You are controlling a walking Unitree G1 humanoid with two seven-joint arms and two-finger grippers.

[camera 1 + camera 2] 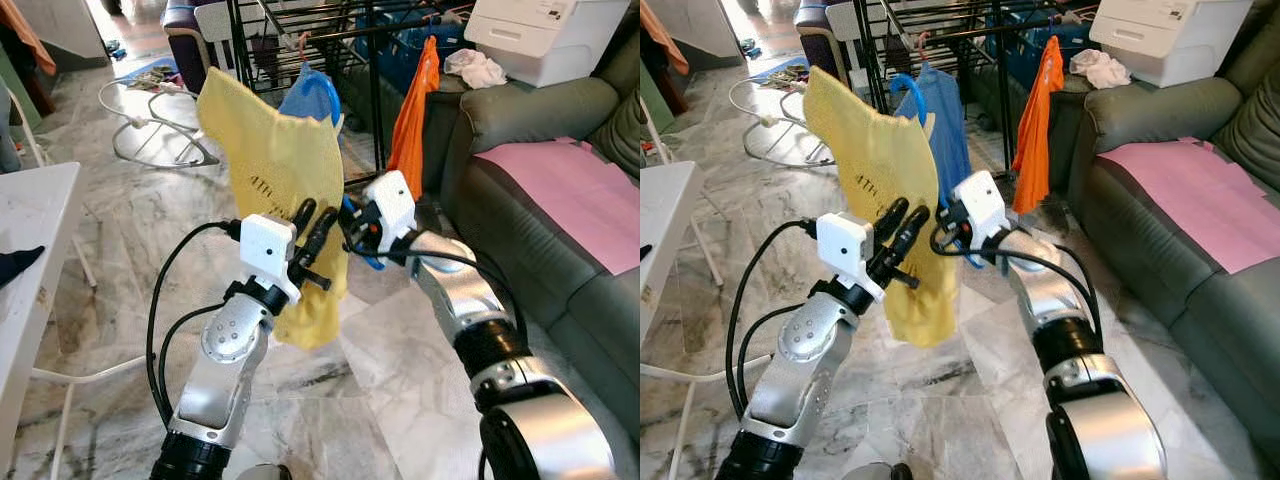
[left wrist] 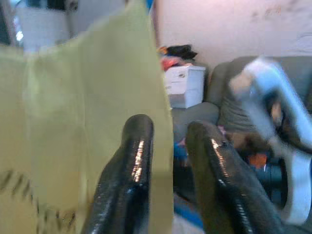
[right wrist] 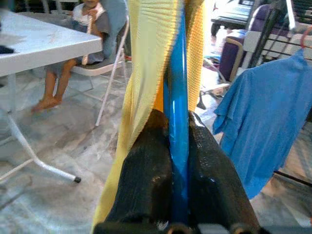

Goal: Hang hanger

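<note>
Two grippers work a single yellow shirt [image 1: 275, 160] in a tiled living room: the left gripper [image 1: 312, 232], fingers parted, sits just beside the cloth, while the right gripper [image 3: 179, 146] is clamped on the one blue hanger [image 3: 178, 92] threaded inside it. Beyond the grippers stands one black drying rack [image 1: 300, 20] carrying two more garments, a blue shirt [image 1: 945, 130] and an orange one [image 1: 418, 110]. One grey sofa [image 1: 520, 170] lies off the right gripper's side, bearing one pink cloth [image 1: 570, 190]. One white table [image 1: 30, 230] stands off the left gripper's side, and one person sits on a chair [image 3: 80, 29] behind it.
</note>
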